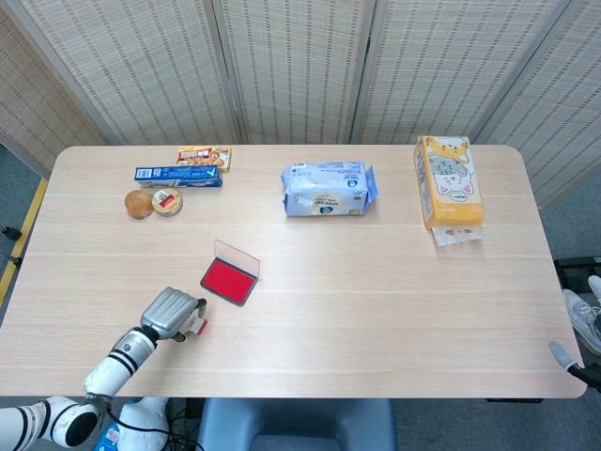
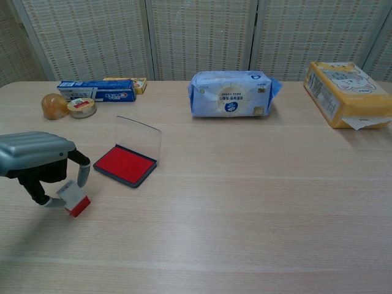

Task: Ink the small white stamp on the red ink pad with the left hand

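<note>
You see a pale wood-grain table (image 1: 376,301); the ink pad (image 2: 125,165) is bright red in a dark tray with a clear lid; the small stamp (image 2: 75,198) is white with a red base; your left hand (image 2: 38,160) has a ribbed silver-grey back and black fingers; the wipes pack (image 2: 231,93) is light blue and white; the tissue box (image 1: 448,180) is orange-yellow with cartoon cats; the toothpaste box (image 2: 97,90) is blue; the screens (image 1: 291,66) behind are beige weave.

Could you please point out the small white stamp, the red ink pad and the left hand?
small white stamp (image 2: 75,196), chest view, white body.
red ink pad (image 2: 125,164), chest view, red surface.
left hand (image 1: 173,314), head view, silver back.
</note>
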Available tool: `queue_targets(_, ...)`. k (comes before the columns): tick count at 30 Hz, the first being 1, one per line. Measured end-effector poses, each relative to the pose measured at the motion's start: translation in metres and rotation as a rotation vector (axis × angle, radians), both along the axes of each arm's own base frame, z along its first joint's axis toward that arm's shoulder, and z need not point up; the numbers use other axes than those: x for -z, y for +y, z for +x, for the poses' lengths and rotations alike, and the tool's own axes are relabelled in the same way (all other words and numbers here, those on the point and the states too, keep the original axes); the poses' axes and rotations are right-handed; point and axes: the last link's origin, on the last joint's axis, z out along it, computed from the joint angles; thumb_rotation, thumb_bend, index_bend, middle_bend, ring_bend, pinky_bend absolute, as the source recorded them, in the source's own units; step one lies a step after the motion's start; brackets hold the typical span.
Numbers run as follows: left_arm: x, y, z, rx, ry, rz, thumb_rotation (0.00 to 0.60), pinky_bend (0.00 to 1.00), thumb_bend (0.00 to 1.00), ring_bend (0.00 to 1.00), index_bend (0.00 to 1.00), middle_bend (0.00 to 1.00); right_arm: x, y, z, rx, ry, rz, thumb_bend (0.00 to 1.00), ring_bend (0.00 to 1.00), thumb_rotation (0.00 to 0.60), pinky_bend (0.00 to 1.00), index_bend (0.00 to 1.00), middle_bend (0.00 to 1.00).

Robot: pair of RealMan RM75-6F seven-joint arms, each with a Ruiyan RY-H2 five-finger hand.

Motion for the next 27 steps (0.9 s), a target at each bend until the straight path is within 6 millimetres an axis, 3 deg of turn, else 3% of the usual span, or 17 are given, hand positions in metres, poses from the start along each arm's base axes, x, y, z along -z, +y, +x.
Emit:
queue_targets(5,-0.001,0.001,0.000,0.001,-0.008,0.008,0.600,0.72,0.27,0.82,0.63,1.00,-0.001,0.000,0.000,0.000,-0.002,-0.003,0.18,0.00,0.600,0.00,0.00,0.00)
queue_targets(12,-0.002,0.001,-0.001,-0.010,0.000,0.008,0.600,0.72,0.21,0.82,0.59,1.00,-0.001,0.002,-0.003,-0.024,0.024,0.015,0.18,0.00,0.600,0.00,0.00,0.00)
queue_targets(19,-0.004,0.002,-0.002,-0.007,0.010,0.029,0.600,0.72,0.14,0.81,0.47,1.00,0.000,0.002,-0.001,-0.012,0.007,-0.005,0.18,0.00,0.600,0.00,0.00,0.00)
queue_targets(24,-0.011,-0.001,0.003,-0.002,0.013,0.054,0.600,0.71,0.12,0.78,0.39,1.00,0.000,0.004,-0.005,-0.029,0.034,0.014,0.18,0.00,0.600,0.00,0.00,0.00)
queue_targets(27,-0.019,-0.004,0.009,0.002,0.006,0.078,0.600,0.67,0.12,0.71,0.32,0.95,-0.002,0.006,-0.009,-0.033,0.072,0.018,0.18,0.00,0.600,0.00,0.00,0.00)
